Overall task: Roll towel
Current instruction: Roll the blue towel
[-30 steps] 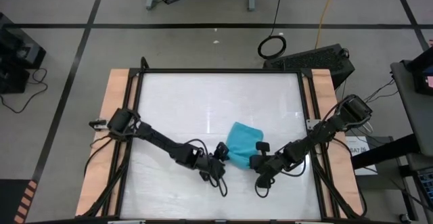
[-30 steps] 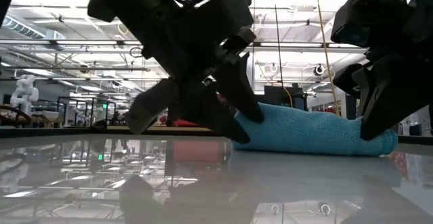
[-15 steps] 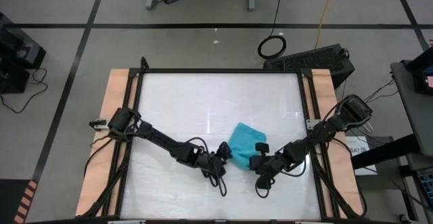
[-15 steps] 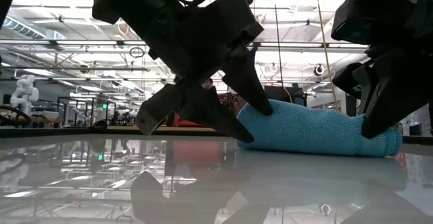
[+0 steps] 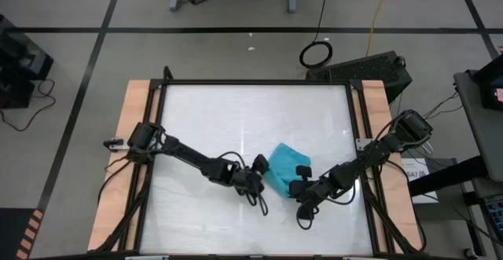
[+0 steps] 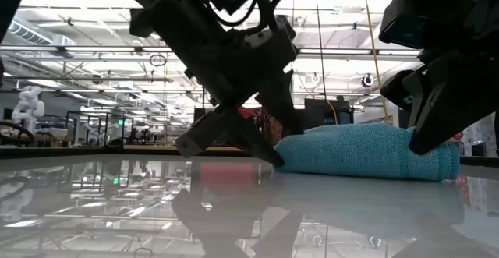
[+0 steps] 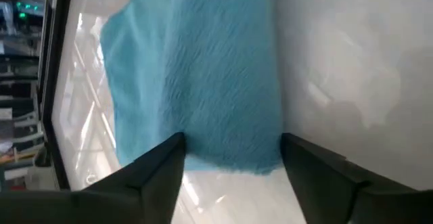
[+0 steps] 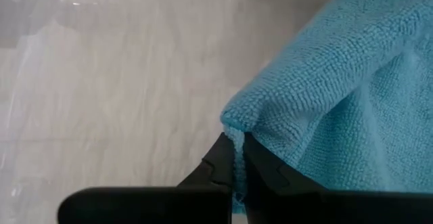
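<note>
On the white table, near its middle, the rolled towel lies between the left gripper, fingers spread wide around one end, and the right gripper, pinching its corner.

I see a grey floor crossed by dark tape lines, a coiled cable, and bright ceiling lights beyond.
</note>
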You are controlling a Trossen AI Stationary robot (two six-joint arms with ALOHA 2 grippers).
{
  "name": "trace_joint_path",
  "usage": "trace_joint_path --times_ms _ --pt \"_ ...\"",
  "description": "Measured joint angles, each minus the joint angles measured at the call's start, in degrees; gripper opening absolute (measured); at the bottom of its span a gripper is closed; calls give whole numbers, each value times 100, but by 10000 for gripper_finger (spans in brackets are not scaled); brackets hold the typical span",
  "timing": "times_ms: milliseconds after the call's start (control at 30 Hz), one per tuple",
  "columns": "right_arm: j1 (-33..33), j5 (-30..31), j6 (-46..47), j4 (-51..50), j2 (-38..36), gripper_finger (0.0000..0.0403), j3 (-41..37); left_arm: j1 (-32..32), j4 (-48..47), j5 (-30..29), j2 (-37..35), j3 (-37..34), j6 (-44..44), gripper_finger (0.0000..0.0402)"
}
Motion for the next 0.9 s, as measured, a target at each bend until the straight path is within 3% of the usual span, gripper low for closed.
trace_joint_path --times_ms 333,500,700,900 --pt "4 -25 -50 37 -1 4 0 257 -26 1089 122 13 507 171" --pt "4 -31 -72 33 -2 4 0 183 -67 1159 205 24 601 124" --pt "-11 -109 -159 -36 -2 4 0 57 -358 1123 195 24 292 24" --pt "-13 -118 -334 -331 -3 22 2 -39 -896 1432 190 180 -602 11"
